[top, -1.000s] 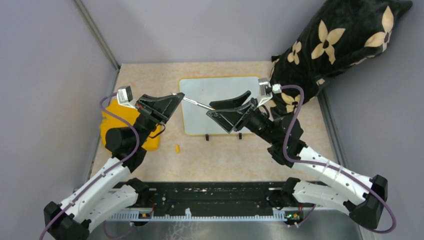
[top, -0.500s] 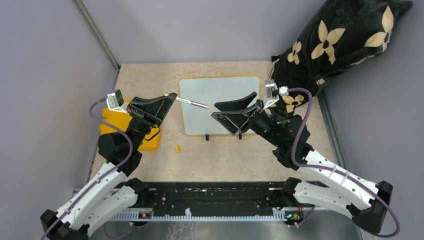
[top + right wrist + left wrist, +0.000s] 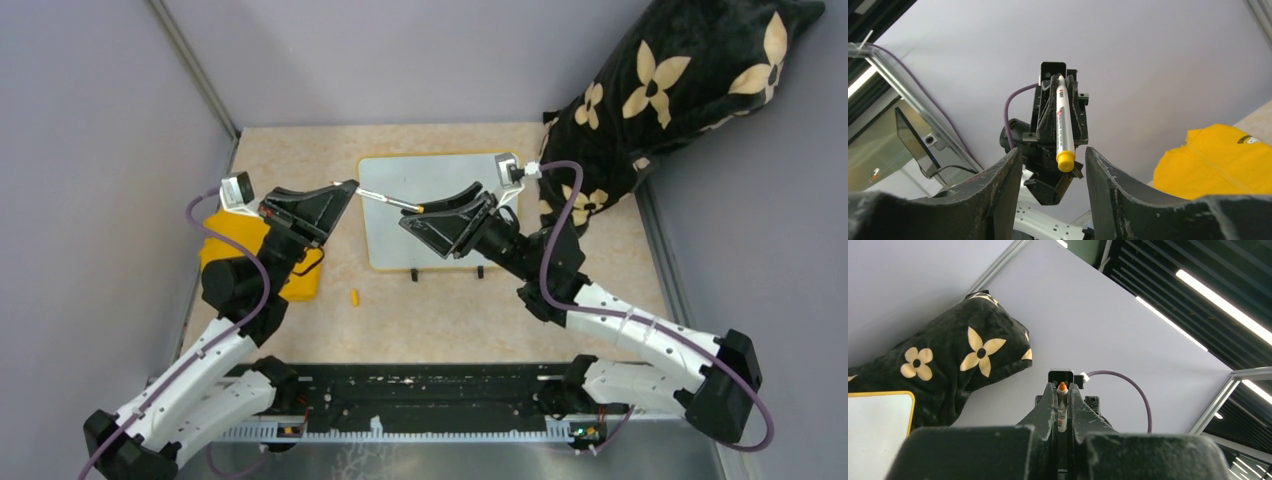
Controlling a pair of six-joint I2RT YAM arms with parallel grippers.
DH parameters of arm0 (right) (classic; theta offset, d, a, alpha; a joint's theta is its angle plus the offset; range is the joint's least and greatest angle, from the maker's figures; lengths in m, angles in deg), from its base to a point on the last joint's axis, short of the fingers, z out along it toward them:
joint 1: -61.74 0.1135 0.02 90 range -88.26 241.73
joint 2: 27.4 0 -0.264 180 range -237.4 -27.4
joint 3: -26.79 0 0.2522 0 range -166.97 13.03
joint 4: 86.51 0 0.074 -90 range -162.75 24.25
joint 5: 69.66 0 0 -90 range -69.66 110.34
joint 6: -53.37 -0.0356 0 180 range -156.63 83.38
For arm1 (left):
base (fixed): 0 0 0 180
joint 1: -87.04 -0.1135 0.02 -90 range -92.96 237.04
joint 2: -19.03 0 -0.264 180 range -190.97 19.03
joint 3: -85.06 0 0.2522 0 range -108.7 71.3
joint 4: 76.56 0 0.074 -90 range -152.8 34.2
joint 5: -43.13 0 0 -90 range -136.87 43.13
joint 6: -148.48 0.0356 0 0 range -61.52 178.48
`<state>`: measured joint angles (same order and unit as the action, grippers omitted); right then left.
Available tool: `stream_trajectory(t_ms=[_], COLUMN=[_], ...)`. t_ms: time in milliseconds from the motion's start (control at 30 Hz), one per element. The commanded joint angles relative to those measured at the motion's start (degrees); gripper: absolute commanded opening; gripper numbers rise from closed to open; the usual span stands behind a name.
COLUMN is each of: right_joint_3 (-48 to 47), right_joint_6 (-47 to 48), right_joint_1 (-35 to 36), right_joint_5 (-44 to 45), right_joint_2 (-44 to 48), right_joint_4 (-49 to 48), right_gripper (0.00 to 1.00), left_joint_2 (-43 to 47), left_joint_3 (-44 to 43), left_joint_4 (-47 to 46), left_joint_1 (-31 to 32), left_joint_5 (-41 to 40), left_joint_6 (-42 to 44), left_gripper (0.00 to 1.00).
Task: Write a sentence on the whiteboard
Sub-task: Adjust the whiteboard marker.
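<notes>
The whiteboard [image 3: 445,178] lies flat at the back of the table, with its corner also in the left wrist view [image 3: 875,432]. The sentence is out of view; the white face shows no writing. My left gripper [image 3: 350,188] [image 3: 1062,388] is shut on a white marker [image 3: 388,202] [image 3: 1062,416] [image 3: 1062,117], held above the board's left edge with its yellow-orange end pointing right. My right gripper [image 3: 411,217] [image 3: 1053,151] is open, its fingers on either side of that end without touching it.
A yellow cloth [image 3: 222,250] [image 3: 1220,160] lies at the left under my left arm. A small yellow cap [image 3: 354,296] rests on the table in front of the board. A black flowered cushion [image 3: 680,80] [image 3: 948,365] fills the back right corner. Grey walls enclose the table.
My right gripper has moved left up to the marker's end and its jaws have narrowed a little. My left gripper has shifted slightly, still holding the marker.
</notes>
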<state>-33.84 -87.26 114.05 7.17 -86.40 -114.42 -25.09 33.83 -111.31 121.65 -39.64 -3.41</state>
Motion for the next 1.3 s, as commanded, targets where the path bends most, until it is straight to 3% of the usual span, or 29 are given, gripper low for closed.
stream_trajectory(t_ms=[0, 233, 533, 1000, 1267], right_joint_3=[-2.5, -3.2, -2.7, -4.7, -6.1], right_joint_6=[-2.6, -4.4, -4.3, -4.1, -4.3], right_joint_1=[-0.1, 0.0, 0.0, 0.4, 0.5], right_joint_5=[0.2, 0.6, 4.7, 7.8, 8.3], right_joint_2=[-1.2, -3.7, -3.5, -5.1, -6.4], right_joint_4=[-8.4, -10.1, -8.8, -4.3, -1.5], right_gripper=[0.47, 0.44, 0.49, 0.38, 0.36], left_joint_2=[1.3, 1.6, 1.8, 2.0, 2.3], left_joint_3=[0.4, 1.3, 1.6, 2.0, 2.2], left_joint_4=[-1.6, 0.6, 5.2, 8.7, 9.9], left_joint_1=[-0.1, -0.1, -0.1, 0.0, 0.0], left_joint_5=[-1.2, -2.8, -5.2, -6.7, -8.4], left_joint_6=[-2.1, -3.9, -5.0, -5.1, -4.3], left_gripper=[0.0, 0.0, 0.0, 0.0, 0.0])
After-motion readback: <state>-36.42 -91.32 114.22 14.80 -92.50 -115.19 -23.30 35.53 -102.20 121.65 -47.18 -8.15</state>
